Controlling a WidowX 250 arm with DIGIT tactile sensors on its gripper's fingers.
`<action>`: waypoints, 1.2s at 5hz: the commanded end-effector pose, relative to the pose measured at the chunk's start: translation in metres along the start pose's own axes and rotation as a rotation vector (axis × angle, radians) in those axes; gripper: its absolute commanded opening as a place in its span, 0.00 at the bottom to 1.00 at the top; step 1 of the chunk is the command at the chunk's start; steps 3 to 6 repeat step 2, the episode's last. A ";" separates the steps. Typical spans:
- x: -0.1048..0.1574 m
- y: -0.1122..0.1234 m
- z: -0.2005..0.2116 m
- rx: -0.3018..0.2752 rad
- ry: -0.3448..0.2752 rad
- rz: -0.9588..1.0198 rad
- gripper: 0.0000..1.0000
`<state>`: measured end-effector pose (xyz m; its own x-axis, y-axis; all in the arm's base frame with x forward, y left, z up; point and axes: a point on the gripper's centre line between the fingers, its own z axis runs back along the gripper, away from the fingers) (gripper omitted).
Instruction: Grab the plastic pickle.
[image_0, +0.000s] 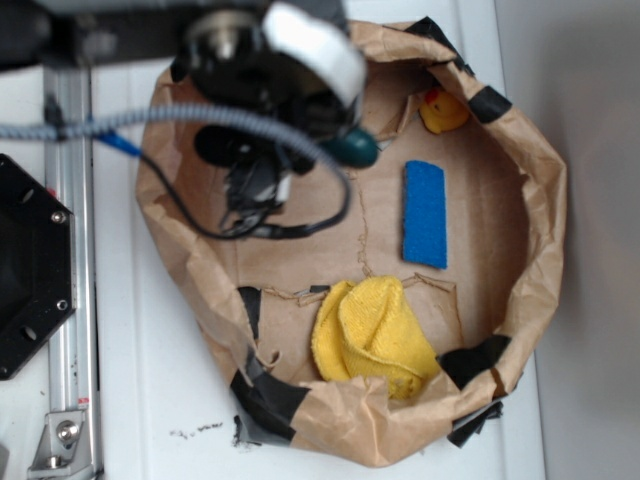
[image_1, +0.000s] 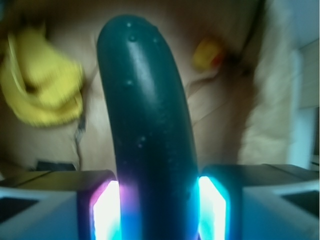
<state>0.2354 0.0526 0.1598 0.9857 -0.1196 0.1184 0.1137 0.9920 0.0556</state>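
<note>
hand (image_1: 159, 210) | pinching plastic pickle (image_1: 147, 125) | both pads (image_1: 106, 210) touching its sides

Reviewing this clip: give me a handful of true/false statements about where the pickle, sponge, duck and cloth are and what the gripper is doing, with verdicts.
1. The plastic pickle sits between the fingers of the gripper. True.
2. The blue sponge lies on top of the yellow cloth. False: it lies flat on the paper floor, apart from the cloth.
3. The rubber duck is near the rim of the brown paper bag. True.
4. The gripper is closed on the yellow cloth. False: the pickle is between its fingers; the cloth lies bunched by the opposite wall.
5. The pickle lies outside the bag on the white table. False: its visible end is over the bag's interior.
</note>
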 end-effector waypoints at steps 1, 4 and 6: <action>0.011 -0.014 0.021 -0.071 -0.097 0.325 0.00; 0.009 -0.020 0.013 -0.076 -0.075 0.363 0.00; 0.009 -0.020 0.013 -0.076 -0.075 0.363 0.00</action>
